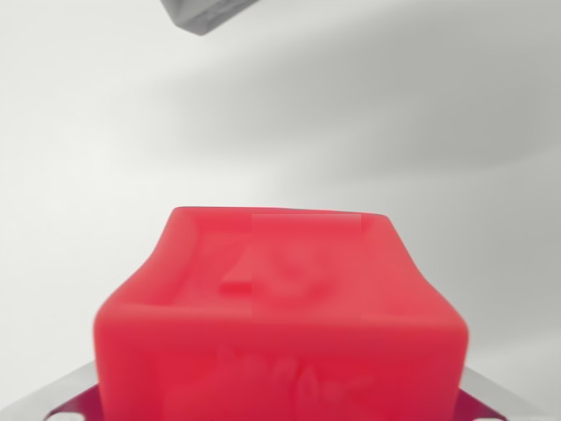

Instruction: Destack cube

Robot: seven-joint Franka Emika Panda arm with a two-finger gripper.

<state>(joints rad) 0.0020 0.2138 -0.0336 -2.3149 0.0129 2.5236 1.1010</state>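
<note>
Red cube (280, 316) is filling the near bottom-center of the wrist view, very close and blurry, top face showing some embossed marking that is too soft to read. Grey metallic bits are peeking out at the bottom corners on both sides of the cube, likely the gripper's fingers (74, 386) sitting on either side of it. Judging by that, the fingers are probably clamping on the cube or bracketing it, but contact is not visible, so I cannot tell if they are apart or closed on it. The cube is sitting this close to the camera presumably because it is between the fingers, which fits a lift-off step of destacking.

Whatever is under the cube is being hidden by it; no second cube is showing here.

Farther out, the pale white surface (105, 132) is looking blank, with a broad soft shadow crossing the right side. At the far top, left of center, a grey blurred object (206, 13) is poking in from the edge; identity unclear.
</note>
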